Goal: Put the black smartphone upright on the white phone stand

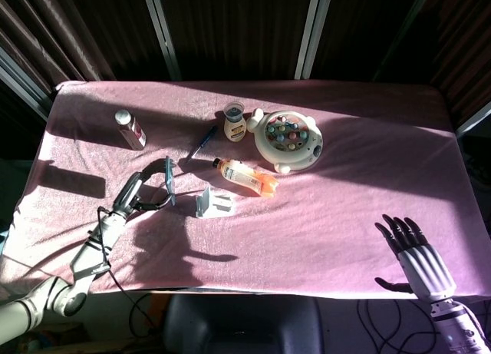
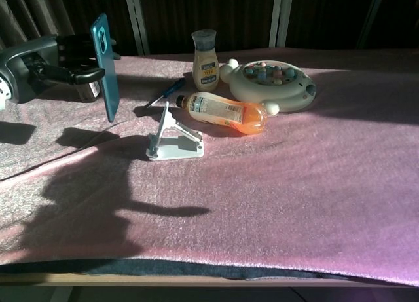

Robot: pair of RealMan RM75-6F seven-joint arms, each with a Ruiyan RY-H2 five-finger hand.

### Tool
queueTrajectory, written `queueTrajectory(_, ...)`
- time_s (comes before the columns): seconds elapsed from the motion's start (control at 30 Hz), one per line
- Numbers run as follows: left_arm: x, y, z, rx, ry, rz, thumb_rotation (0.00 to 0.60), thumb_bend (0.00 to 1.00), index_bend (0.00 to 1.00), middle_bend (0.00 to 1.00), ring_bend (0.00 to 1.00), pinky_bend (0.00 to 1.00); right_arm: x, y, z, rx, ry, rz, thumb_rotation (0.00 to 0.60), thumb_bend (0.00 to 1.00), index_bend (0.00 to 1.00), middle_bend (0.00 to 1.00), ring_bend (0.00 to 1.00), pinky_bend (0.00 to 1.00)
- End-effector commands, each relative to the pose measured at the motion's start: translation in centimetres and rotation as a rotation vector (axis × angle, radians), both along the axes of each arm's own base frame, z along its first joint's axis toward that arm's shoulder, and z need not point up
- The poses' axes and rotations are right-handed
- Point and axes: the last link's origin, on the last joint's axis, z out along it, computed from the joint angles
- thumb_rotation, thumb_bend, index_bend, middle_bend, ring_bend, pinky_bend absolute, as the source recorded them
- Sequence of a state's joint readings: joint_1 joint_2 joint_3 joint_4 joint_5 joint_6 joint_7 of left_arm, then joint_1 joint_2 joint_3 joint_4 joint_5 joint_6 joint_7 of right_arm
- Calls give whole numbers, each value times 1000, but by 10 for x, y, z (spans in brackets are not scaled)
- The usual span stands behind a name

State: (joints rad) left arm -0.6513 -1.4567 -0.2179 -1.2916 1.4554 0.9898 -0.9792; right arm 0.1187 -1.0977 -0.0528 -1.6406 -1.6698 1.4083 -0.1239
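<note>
My left hand (image 1: 141, 190) (image 2: 69, 58) grips the smartphone (image 1: 169, 180) (image 2: 105, 65), which shows a teal edge and hangs upright in the air, seen edge-on. It is just left of the white phone stand (image 1: 212, 203) (image 2: 171, 139), which stands bare on the pink cloth. My right hand (image 1: 413, 256) hovers open with fingers spread near the table's front right edge; only the head view shows it.
An orange drink bottle (image 1: 246, 177) (image 2: 224, 111) lies right behind the stand. Further back are a blue screwdriver (image 1: 204, 141), a small cream bottle (image 2: 205, 52), a round toy tray (image 2: 273, 81) and a dark bottle (image 1: 130, 129) at the left.
</note>
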Motion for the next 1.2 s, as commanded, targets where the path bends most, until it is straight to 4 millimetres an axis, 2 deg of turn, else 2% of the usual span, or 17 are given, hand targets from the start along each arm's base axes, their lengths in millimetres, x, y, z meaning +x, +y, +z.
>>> queueTrajectory(0.03,2,-7,-18,-4,-7,-71,600,375,871,1000,562,39,0,0,1,1,1,0,600,177,0,0,0,23)
queueTrajectory(0.17,1,-11,-34,-24,-22,-99,600,375,871,1000,561,42,0,1,-1,7,7,2,600,177,0,0,0,23)
queueTrajectory(0.37,6,-5,-47,-33,-50,-96,600,375,870,1000,558,42,0,1,-2,10,14,2,600,177,0,0,0,23)
queueTrajectory(0.6,11,-1,-57,-30,-76,-79,600,374,871,1000,558,45,0,1,-2,13,11,2,600,177,0,0,0,23)
queueTrajectory(1.2,10,-1,-78,-64,-41,-66,600,374,869,1000,549,48,0,1,0,11,1,4,600,177,0,0,0,23)
